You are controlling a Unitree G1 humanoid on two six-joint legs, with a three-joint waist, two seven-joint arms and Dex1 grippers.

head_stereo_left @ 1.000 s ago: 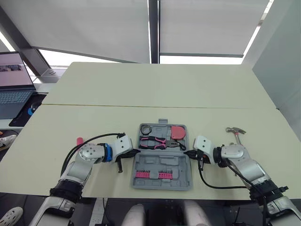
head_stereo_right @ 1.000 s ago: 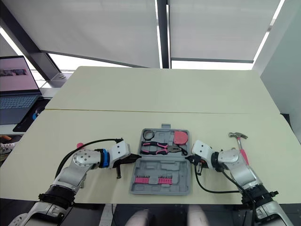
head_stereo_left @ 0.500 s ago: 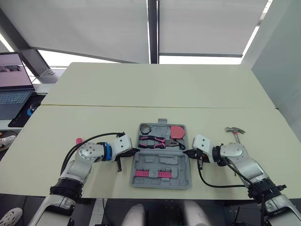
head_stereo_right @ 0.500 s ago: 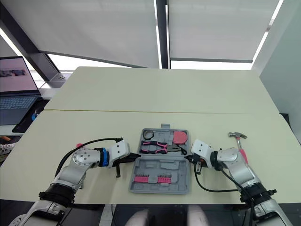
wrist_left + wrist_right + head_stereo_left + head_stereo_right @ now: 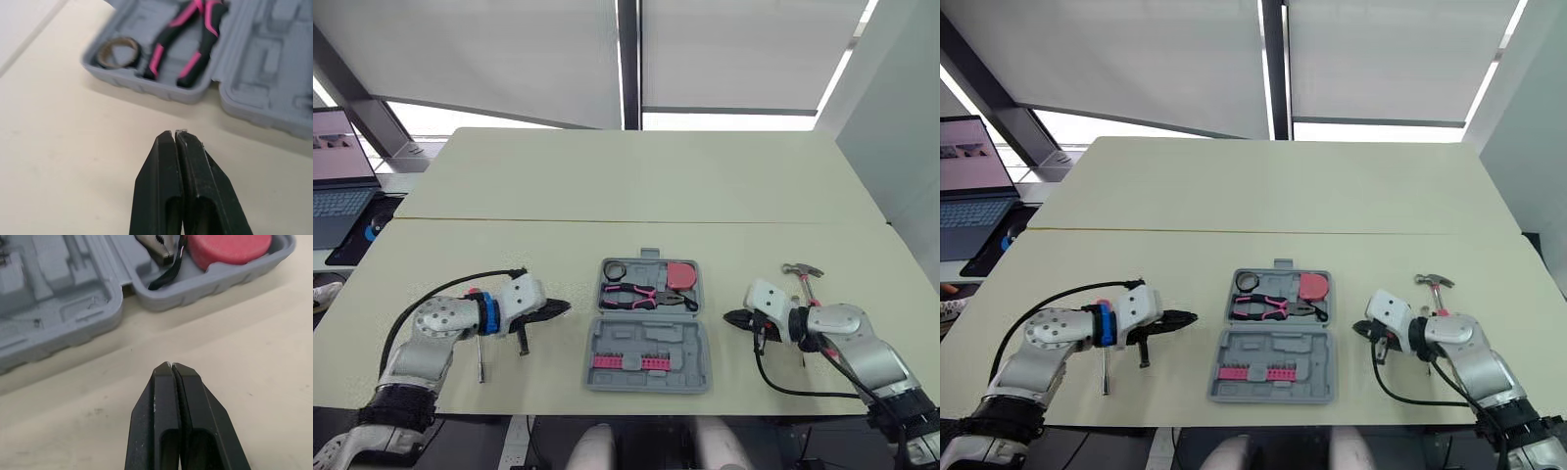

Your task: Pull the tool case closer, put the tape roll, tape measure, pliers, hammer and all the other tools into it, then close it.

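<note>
Left gripper [image 5: 563, 307], right gripper [image 5: 729, 317] pinched closed, empty, flanking tool case [image 5: 648, 323]. Hammer [image 5: 803, 277] not packed; probably right opens, grabs it.

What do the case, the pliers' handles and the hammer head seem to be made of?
Case: likely moulded plastic, matte grey, with shaped recesses.
Pliers handles: probably rubbery or plastic grips, pink and black.
Hammer head: looks like metal, grey, though small in view.

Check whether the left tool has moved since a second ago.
Yes. The left tool has drawn back to the robot's left, away from the tool case, opening a gap.
</note>
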